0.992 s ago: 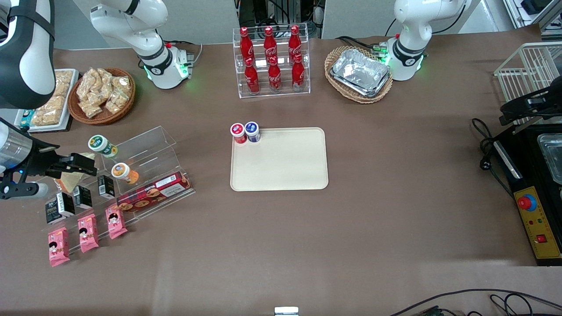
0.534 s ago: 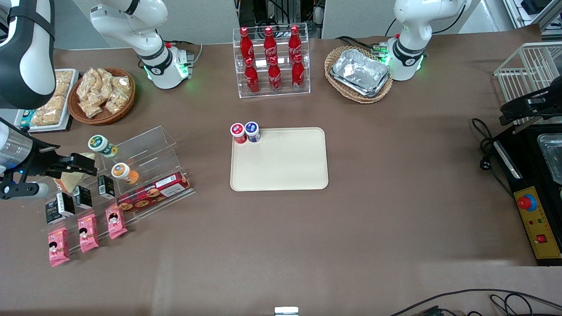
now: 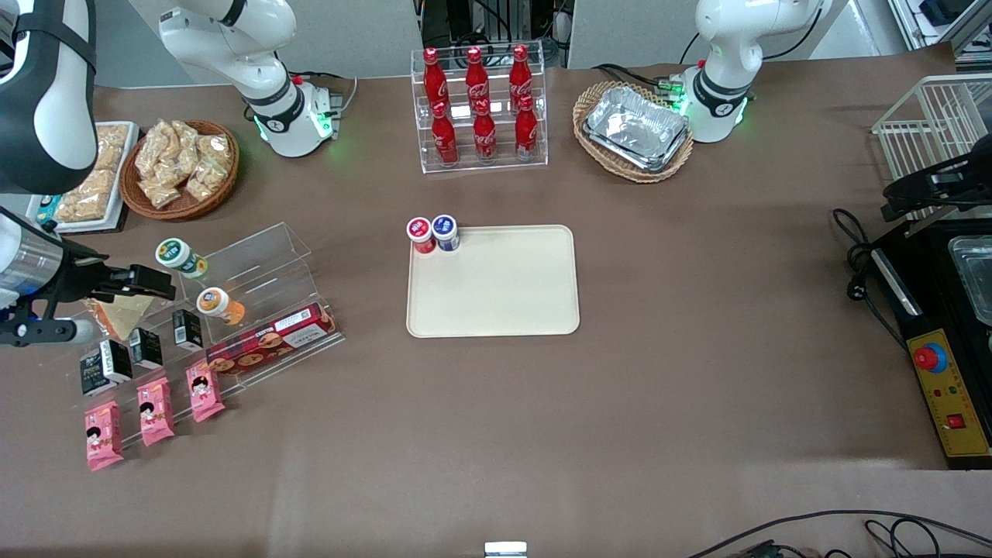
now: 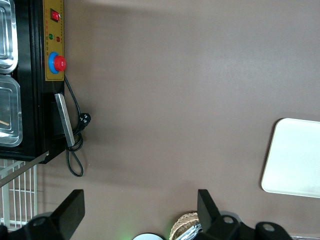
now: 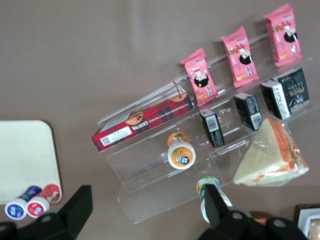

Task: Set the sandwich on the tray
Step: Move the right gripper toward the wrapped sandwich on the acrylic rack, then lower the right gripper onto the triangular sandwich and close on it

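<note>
Comparing with a second ago, I find my gripper (image 3: 155, 283) slightly raised, fingers spread and empty above the sandwich (image 3: 120, 312), which lies ungrasped on the clear rack (image 3: 256, 271), well apart from the tray (image 3: 496, 310); the pick remains ahead.

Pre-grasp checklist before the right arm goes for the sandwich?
1. Clear-wrapped triangular sandwich located, lying on the clear acrylic display stand: ok.
2. Right arm's hand open, both fingers visible and spread: ok.
3. Hand holding nothing: ok.
4. Hand centred over sandwich: not ok. In the wrist view the wedge lies off to one side of the fingers.
5. Room around sandwich: not ok. Small black cartons and the green-capped bottle sit close by.
6. Cream-beige rectangular plastic tray has free space: ok. Only the red-capped and blue-capped bottles stand at one corner.
</note>
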{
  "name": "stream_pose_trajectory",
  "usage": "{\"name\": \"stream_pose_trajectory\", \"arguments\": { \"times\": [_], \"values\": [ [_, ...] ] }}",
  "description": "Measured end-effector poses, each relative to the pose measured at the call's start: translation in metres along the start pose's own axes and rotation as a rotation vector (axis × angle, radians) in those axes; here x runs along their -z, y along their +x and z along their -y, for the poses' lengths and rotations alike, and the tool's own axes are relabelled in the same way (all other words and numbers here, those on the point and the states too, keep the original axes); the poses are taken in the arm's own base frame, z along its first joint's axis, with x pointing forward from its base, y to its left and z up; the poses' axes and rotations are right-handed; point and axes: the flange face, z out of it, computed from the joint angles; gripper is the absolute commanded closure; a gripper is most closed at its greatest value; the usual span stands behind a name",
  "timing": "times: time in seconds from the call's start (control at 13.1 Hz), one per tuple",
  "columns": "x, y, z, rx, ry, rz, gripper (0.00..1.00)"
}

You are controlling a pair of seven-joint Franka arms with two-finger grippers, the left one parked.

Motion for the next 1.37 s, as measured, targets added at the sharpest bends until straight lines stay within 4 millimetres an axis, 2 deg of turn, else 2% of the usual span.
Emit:
{"name": "stream_pose_trajectory", "arguments": {
  "times": [0.15,0.31,0.76,0.92,1.07,1.37],
  "values": [
    [0.005,-0.003,-0.009,-0.124,0.004,-0.007,0.0],
    [0.007,-0.009,-0.029,-0.236,0.01,-0.006,0.0],
    [-0.002,-0.047,-0.119,-0.393,0.015,-0.04,0.0],
    [-0.015,-0.058,-0.151,-0.449,0.027,-0.052,0.0],
    [-0.031,-0.064,-0.172,-0.489,0.033,-0.068,0.0],
    [-0.086,-0.067,-0.191,-0.539,0.036,-0.117,0.0]
  ]
}}
